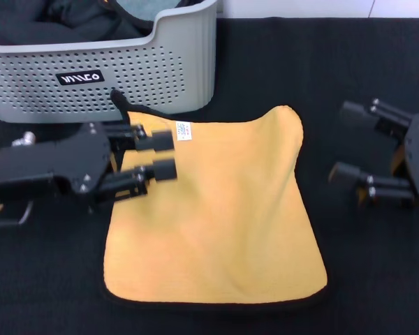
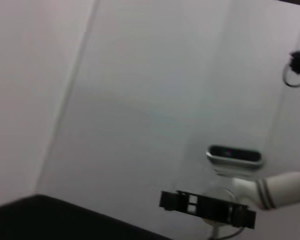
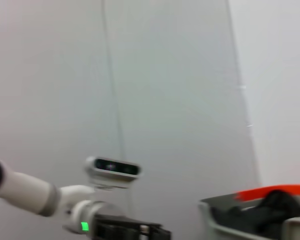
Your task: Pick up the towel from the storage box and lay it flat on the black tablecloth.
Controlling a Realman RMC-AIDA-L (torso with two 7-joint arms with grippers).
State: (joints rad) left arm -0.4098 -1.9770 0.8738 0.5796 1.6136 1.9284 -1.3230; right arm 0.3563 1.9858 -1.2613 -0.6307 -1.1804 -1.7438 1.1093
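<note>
While reaching in level from the left edge of the frame, left hand (image 1: 165, 155) hovering over the upper-left corner of the towel (image 1: 216, 216), fingers parted and gripping nothing. Towel lying spread, yellow face up, on the black tablecloth (image 1: 363, 279), just below the storage box (image 1: 105, 77) at upper left. Right hand (image 1: 353, 143) moving at the right edge, fingers spread, empty.

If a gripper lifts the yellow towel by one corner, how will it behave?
The towel will probably hang limp: its edges already lie wavy on the black tablecloth. It looks thin and plush, so likely light, and the fuzzy cloth beneath may drag on it.
</note>
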